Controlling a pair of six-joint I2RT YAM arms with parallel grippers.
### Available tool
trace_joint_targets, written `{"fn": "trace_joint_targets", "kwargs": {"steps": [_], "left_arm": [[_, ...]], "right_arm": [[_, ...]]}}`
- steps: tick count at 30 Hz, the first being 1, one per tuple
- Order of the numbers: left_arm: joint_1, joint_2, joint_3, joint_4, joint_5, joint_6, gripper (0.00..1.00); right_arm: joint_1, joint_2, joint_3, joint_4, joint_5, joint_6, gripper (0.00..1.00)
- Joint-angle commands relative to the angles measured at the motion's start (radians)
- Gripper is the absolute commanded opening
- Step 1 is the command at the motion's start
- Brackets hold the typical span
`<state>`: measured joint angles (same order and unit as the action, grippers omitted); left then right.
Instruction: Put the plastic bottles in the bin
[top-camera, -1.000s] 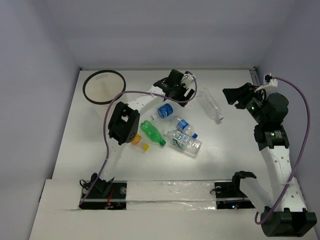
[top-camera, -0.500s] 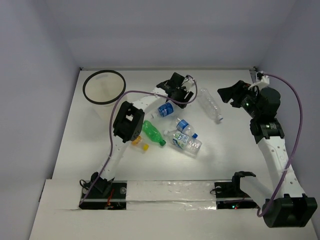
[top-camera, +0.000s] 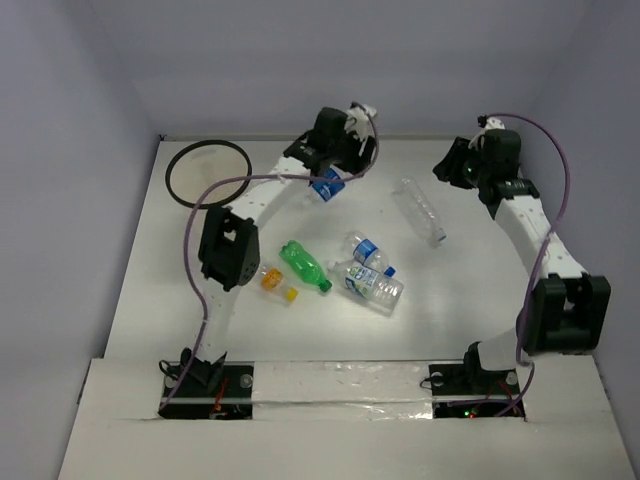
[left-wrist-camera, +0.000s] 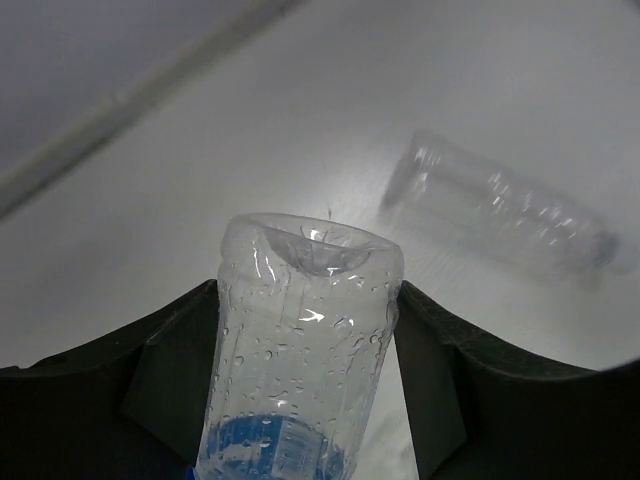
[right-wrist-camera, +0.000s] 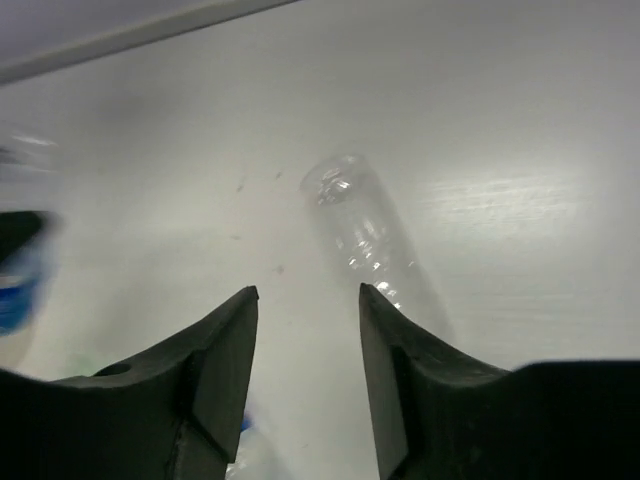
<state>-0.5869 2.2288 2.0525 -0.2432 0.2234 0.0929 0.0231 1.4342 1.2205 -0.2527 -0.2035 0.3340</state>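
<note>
Blue-labelled bottle (left-wrist-camera: 300, 350) between left jaws; bin (top-camera: 205, 178) only overhead.

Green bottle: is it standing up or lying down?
Lying down. In the top view the green bottle shows its whole length, flat on its side on the table, with no gripper touching it.

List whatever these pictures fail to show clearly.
Lower half of the held bottle: left wrist view, cut off by the bottom edge.
The blue shape: right wrist view, blurred and cut by the left edge.
Print on the nearest labelled bottle: top view, too small to read.
Opening of the right gripper: top view, hidden by its own wrist.
</note>
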Motion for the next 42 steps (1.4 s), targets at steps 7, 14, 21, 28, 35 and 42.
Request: {"fn": "trace_joint_targets", "kwargs": {"steps": [7, 14, 21, 28, 35, 42], "left_arm": [[0.125, -0.457, -0.063, 0.271, 0.123, -0.226, 0.31], [0.289, -0.621, -0.184, 0.344, 0.106, -0.323, 0.34], [0.493, -0.777, -0.376, 0.499, 0.11, -0.465, 0.34], [0.622, -0.853, -0.512, 0.602, 0.05, -0.509, 0.35], [0.664, -0.833, -0.61, 0.732, 0.008, -0.519, 0.35], [0.664, -0.88, -0.873, 0.938, -0.032, -0.503, 0.34]], "right_arm": [[0.06, 0.377, 0.39, -0.324, 0.084, -0.279, 0.82], [0.072, 0.563, 0.562, -0.464, 0.081, -0.378, 0.92], [0.113, 0.724, 0.735, -0.563, 0.144, -0.428, 0.92], [0.153, 0.871, 0.927, -0.652, 0.199, -0.429, 0.87], [0.172, 0.933, 1.011, -0.701, 0.24, -0.429, 0.7], [0.172, 0.937, 1.022, -0.709, 0.245, -0.429, 0.53]]}}
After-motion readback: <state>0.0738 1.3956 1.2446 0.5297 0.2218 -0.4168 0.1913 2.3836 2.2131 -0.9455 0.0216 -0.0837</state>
